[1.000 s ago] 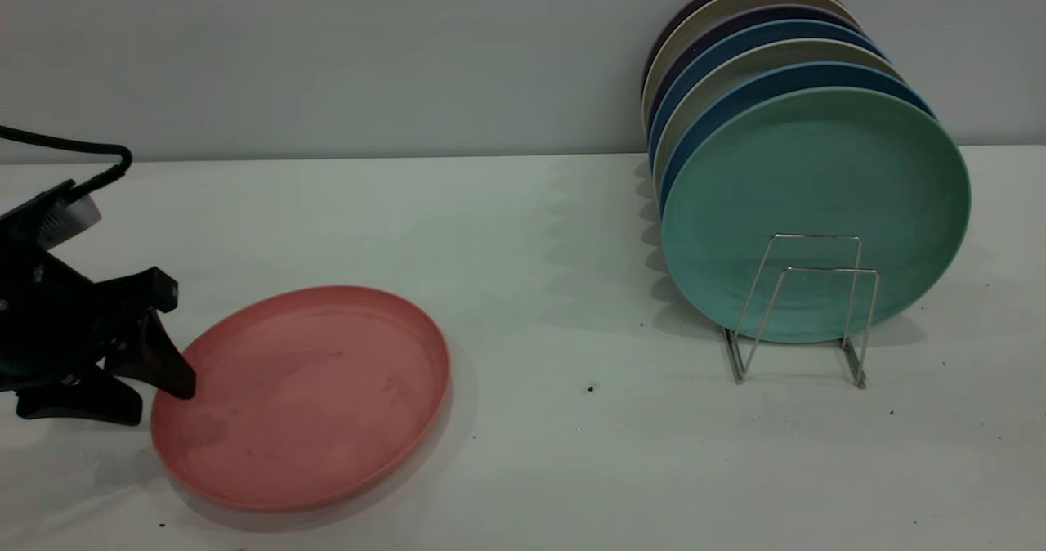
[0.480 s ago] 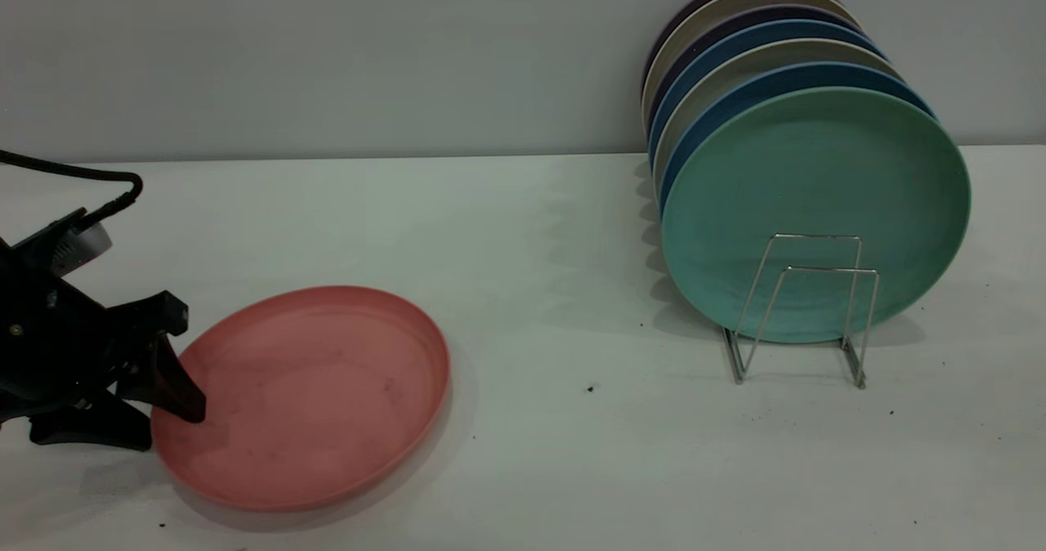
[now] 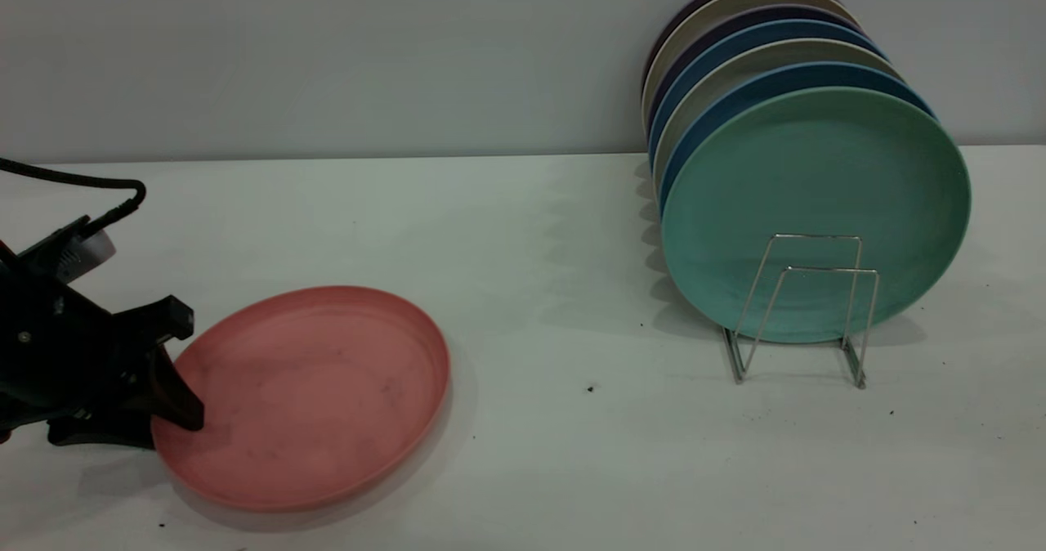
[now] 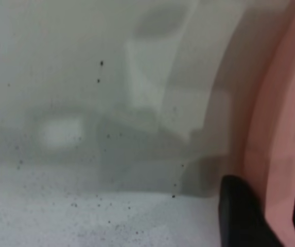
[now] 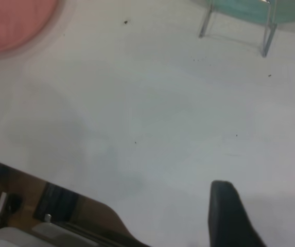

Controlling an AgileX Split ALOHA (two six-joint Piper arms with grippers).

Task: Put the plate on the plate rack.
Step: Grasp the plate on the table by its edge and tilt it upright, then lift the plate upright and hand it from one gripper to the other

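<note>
The salmon-pink plate [image 3: 310, 396] lies flat on the white table at the front left. My left gripper [image 3: 169, 427] is at its left rim, open, with one finger over the inside of the plate and the other outside, low by the table. In the left wrist view the plate's rim [image 4: 271, 128] runs between the two dark fingertips [image 4: 242, 216]. The silver wire plate rack [image 3: 805, 310] stands at the right, its two front loops empty. My right gripper [image 5: 268, 218] is open and empty over bare table, out of the exterior view.
Several plates stand upright in the rack behind the empty loops, the teal-green one [image 3: 817, 199] foremost, blue and beige ones behind. The right wrist view shows the pink plate [image 5: 11, 20], the rack's feet [image 5: 265, 38] and the table's near edge [image 5: 85, 198].
My left gripper has stayed at the plate's left rim, and its fingers still straddle it. The plate and rack have not moved.
</note>
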